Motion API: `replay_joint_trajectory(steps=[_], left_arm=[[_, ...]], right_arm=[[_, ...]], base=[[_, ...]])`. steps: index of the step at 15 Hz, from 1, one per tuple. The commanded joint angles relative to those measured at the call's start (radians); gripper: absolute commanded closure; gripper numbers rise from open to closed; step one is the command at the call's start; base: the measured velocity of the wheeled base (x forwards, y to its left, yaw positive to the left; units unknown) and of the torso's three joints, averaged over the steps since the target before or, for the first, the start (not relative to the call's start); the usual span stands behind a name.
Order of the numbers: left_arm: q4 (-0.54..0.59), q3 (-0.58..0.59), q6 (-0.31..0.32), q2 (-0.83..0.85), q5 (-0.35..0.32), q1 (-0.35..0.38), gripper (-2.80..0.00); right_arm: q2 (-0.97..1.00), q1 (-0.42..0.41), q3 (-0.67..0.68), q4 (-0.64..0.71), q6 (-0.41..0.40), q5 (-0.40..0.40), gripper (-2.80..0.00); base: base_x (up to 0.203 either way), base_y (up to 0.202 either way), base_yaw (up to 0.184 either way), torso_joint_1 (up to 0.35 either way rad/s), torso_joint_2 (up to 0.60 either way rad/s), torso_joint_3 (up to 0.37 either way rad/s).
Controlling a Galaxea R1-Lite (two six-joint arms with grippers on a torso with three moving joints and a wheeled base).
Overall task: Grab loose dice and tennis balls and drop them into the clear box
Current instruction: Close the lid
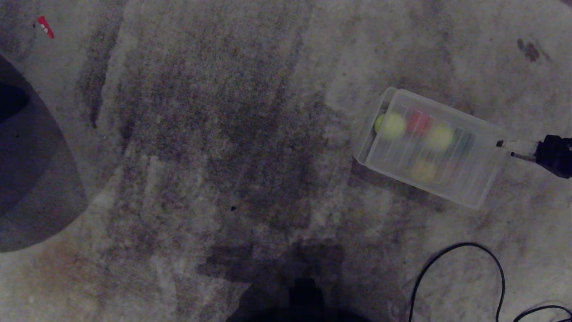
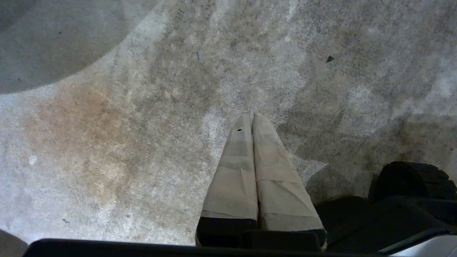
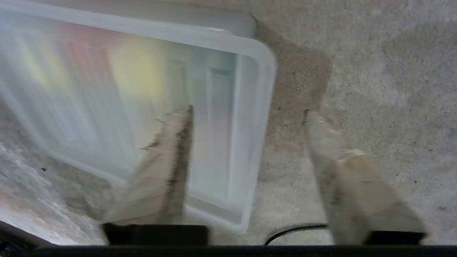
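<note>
The clear box (image 1: pixel 363 147) lies on the floor at the right, with a ribbed translucent lid (image 1: pixel 469 170) over most of it. Through the lid I make out two tennis balls (image 1: pixel 393 126) (image 1: pixel 439 137), a fainter yellow shape (image 1: pixel 423 171) and a red die (image 1: pixel 419 121), all blurred. My right gripper (image 1: pixel 507 150) is at the box's right end. In the right wrist view it (image 3: pixel 248 111) stands open astride the box's rim (image 3: pixel 264 71), one finger over the lid, the other over bare floor, holding nothing. My left gripper (image 2: pixel 251 116) hangs shut over empty floor.
A black cable (image 1: pixel 496 268) loops over the floor near the front right. A small red object (image 1: pixel 44 27) lies far left. A dark grey shape (image 1: pixel 27 179) covers the left edge. A black wheel (image 2: pixel 410 178) sits beside the left gripper.
</note>
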Motion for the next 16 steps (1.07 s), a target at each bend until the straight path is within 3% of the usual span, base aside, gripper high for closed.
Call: replay_joint_trajectory(steps=[1,3,5,6,9,13,16], left_arm=[[0.000,0.002,-0.001,0.002,0.001,0.000,0.00],[0.000,0.002,-0.001,0.002,0.001,0.000,0.00],[0.000,0.002,-0.001,0.002,0.001,0.000,0.00],[0.000,0.002,-0.001,0.002,0.001,0.000,0.00],[0.000,0.002,-0.001,0.002,0.001,0.000,0.00],[0.000,0.002,-0.001,0.002,0.001,0.000,0.00],[0.000,0.002,-0.001,0.002,0.001,0.000,0.00]], right_arm=[[-0.072,-0.003,0.021,0.042,-0.002,0.004,-2.80],[-0.115,-0.005,0.044,0.131,0.012,0.001,-2.80],[-0.167,-0.003,0.090,0.153,0.091,0.002,-2.80],[-0.172,-0.004,0.100,0.160,0.107,0.003,0.00],[-0.162,-0.002,0.118,0.199,0.014,-0.079,0.00],[-0.106,0.002,0.144,0.307,-0.182,-0.307,0.00],[-0.055,0.004,0.138,0.301,-0.216,-0.324,0.00]], base=[[0.000,0.000,0.000,0.000,0.00,0.000],[0.000,0.000,0.000,0.000,0.00,0.000],[0.000,0.000,0.000,0.000,0.00,0.000],[0.000,0.000,0.000,0.000,0.00,0.000],[0.000,0.000,0.000,0.000,0.00,0.000],[0.000,0.000,0.000,0.000,0.00,0.000],[0.000,0.000,0.000,0.000,0.00,0.000]])
